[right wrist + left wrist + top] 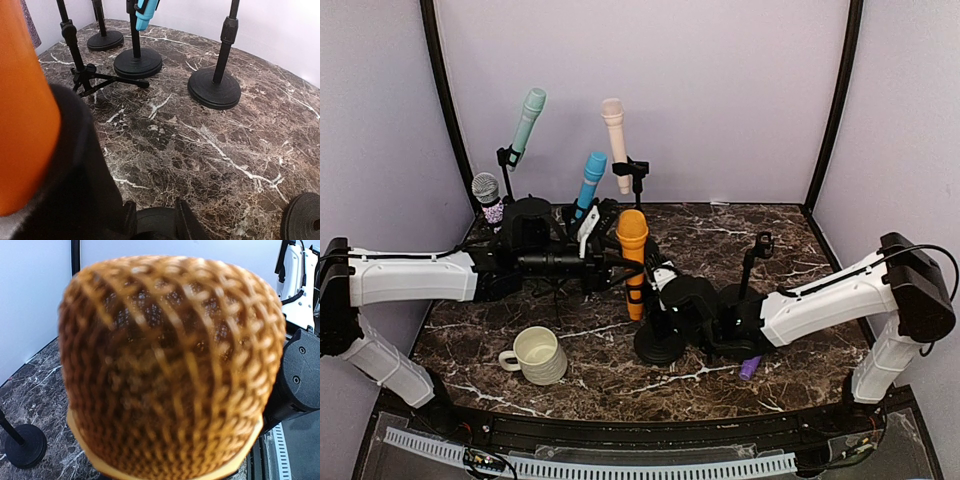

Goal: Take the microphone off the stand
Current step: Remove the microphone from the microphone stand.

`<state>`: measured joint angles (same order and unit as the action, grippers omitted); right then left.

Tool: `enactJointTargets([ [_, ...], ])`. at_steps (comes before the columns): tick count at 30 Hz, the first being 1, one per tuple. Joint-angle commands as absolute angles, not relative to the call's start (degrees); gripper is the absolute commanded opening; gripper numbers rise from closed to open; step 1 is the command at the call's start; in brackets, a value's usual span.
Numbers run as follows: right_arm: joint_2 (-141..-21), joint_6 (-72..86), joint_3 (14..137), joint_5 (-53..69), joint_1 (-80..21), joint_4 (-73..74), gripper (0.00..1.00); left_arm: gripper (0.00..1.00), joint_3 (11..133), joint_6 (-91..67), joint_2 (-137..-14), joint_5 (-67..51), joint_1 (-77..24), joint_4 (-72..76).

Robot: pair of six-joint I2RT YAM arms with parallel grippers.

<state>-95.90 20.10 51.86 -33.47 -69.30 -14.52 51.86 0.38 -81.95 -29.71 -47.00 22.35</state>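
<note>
Orange microphone (632, 255) is standing upright in its stand (660, 346), mid-counter (780, 250), with both claws crowding it.

I'm judging it light and rigid, with a smooth tapered handle that risks slipping under a weak pinch. The mesh head (170, 365) dents easily, so I'm favouring a hold on the handle above the stand's grip and a straight lift. Top view is showing the left claw (603, 263) beside the handle and the right claw (665, 285) lower down; clenched or released, I cannot tell for either. Left wrist is showing mostly blurred mesh, no fingers. Right wrist is adding the handle's edge, a dark shape (75, 180) under it, probably the holder, and neighbouring stand bases (215, 87).
</note>
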Motion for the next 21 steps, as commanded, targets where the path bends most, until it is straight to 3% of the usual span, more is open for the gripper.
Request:
enactJointTargets([
  [1,-95.9,18.6,53.5,-37.1,-69.1,-19.6,0.15,0.00,53.6,-1.3,-81.0,-34.7,-48.5,23.3],
  [5,-96.1,18.9,52.6,-37.4,-69.4,-18.6,0.00,0.00,53.5,-1.5,-80.6,-34.4,-48.5,23.5],
  [21,-95.7,28.5,48.0,-33.7,-68.3,-14.0,0.00,0.00,50.0,-7.8,-77.7,-32.4,-47.1,34.0],
])
